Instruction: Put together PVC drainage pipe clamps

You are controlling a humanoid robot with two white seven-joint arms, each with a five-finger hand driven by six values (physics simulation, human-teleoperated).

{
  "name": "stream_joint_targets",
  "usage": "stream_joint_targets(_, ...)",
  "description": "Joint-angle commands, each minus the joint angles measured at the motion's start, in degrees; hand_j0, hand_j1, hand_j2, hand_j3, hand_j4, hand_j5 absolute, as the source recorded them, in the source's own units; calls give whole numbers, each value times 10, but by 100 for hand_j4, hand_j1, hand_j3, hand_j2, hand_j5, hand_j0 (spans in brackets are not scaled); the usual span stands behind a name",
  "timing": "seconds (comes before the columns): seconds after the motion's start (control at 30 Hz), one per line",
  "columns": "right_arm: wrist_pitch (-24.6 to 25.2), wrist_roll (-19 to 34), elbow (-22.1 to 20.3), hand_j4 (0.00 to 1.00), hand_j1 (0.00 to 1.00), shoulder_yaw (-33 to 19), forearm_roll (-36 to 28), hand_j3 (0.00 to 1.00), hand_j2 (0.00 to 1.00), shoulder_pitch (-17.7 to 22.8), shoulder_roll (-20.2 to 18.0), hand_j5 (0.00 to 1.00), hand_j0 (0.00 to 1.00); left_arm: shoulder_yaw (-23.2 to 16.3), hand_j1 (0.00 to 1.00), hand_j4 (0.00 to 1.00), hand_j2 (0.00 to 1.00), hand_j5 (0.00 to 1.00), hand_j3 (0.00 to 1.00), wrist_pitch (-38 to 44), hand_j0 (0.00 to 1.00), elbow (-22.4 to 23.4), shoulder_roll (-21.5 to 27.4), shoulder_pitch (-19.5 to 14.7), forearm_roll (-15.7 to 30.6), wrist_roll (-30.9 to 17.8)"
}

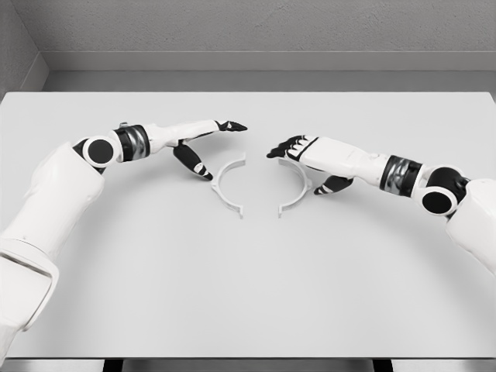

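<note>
From the head view, two clamp halves lay apart mid-table [93,310]: left half [225,186], right half [296,190]. The left hand [205,143] hovered spread beside its half; the right hand [298,151] reached over its half, fingers relaxed, nothing gripped. Grasping seemed pending; next, each half needed pinching and joining.

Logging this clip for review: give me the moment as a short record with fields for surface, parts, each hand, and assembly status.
surface: white table
parts: two white half-ring clamp pieces, left half and right half, lying flat, open sides facing, a gap between them
left hand: open, fingers extended above the left half, holding nothing
right hand: open, over the right half, holding nothing
status: halves not yet joined
</note>
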Motion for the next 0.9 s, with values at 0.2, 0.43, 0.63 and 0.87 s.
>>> stream_joint_targets(0.2, 1, -3, 10, 100, 100, 1, 2, 100, 100, -4, 6, 100, 100, -7, 100, 100, 100, 100, 100, 1, 100, -2, -5, 0, 5, 0)
stream_joint_targets(0.43, 1, -3, 11, 100, 100, 10, 3, 100, 100, -11, 13, 100, 100, -7, 100, 100, 100, 100, 100, 1, 100, -3, -6, 0, 5, 0)
stream_joint_targets(0.63, 1, -3, 11, 100, 100, 14, 3, 100, 100, -13, 18, 100, 100, -7, 100, 100, 100, 100, 100, 1, 100, -3, -5, 0, 6, 0)
stream_joint_targets(0.87, 1, -3, 11, 100, 100, 18, 5, 100, 100, -15, 20, 100, 100, -7, 100, 100, 100, 100, 100, 1, 100, -5, 3, -1, 21, 0)
